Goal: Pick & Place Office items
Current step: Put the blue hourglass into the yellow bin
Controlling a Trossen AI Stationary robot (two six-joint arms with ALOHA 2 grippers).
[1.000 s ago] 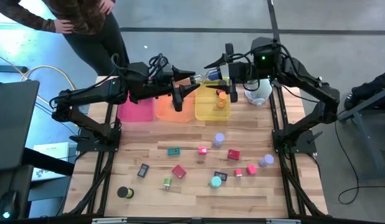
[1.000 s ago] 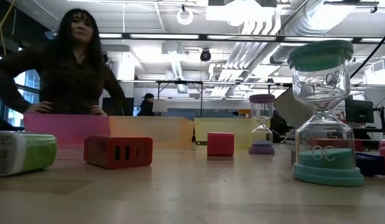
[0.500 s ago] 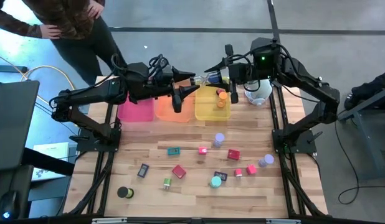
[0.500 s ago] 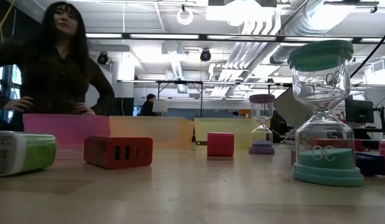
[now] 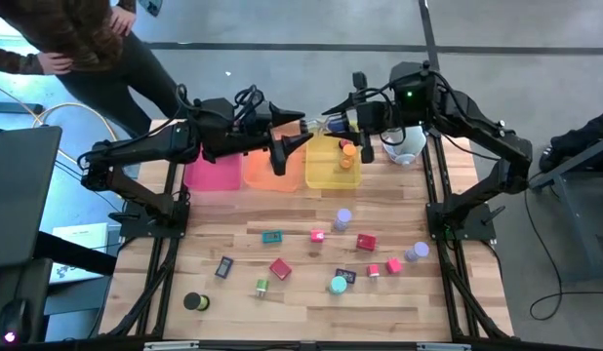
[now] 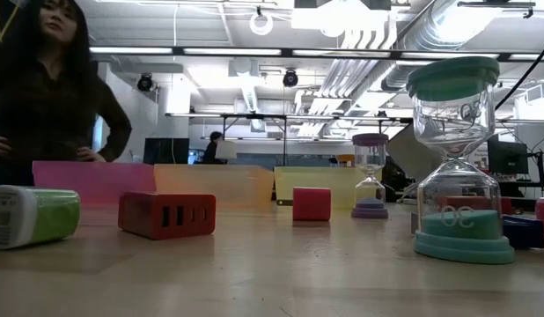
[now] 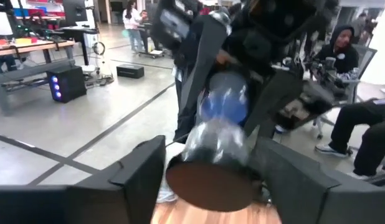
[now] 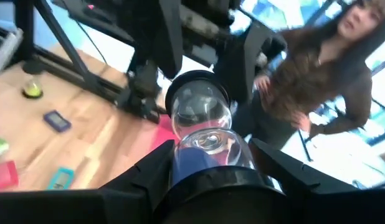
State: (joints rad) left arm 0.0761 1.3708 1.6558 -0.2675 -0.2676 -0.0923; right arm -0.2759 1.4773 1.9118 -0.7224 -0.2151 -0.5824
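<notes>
An hourglass (image 5: 319, 124) with blue sand and dark end caps lies level in the air above the orange tray (image 5: 272, 174) and the yellow tray (image 5: 333, 168), between my two raised grippers. My right gripper (image 8: 212, 149) is shut on its right end. My left gripper (image 7: 211, 149) reaches in from the left; its fingers stand on either side of the other cap (image 7: 211, 186), with a narrow gap showing in the right wrist view. Several small office items lie on the near half of the table, among them a red cube (image 5: 366, 242) and a teal piece (image 5: 272, 237). My right gripper pinches the hourglass's right-hand end cap (image 8: 211, 183) between its two fingers. The fingers come from the table's right side, nearly level and slanting a little down. The hourglass sticks out ahead of the fingers toward the left gripper, lifted clear above the trays.
A pink tray (image 5: 212, 174) stands left of the orange one. An orange piece (image 5: 348, 151) lies in the yellow tray. A white bowl-like container (image 5: 404, 144) sits at the far right. A person (image 5: 97, 39) stands beyond the far left corner. Bare wood shows between trays and items.
The person beyond the far left corner has stepped further to the left. Both arms and the hourglass have kept their place above the trays.
</notes>
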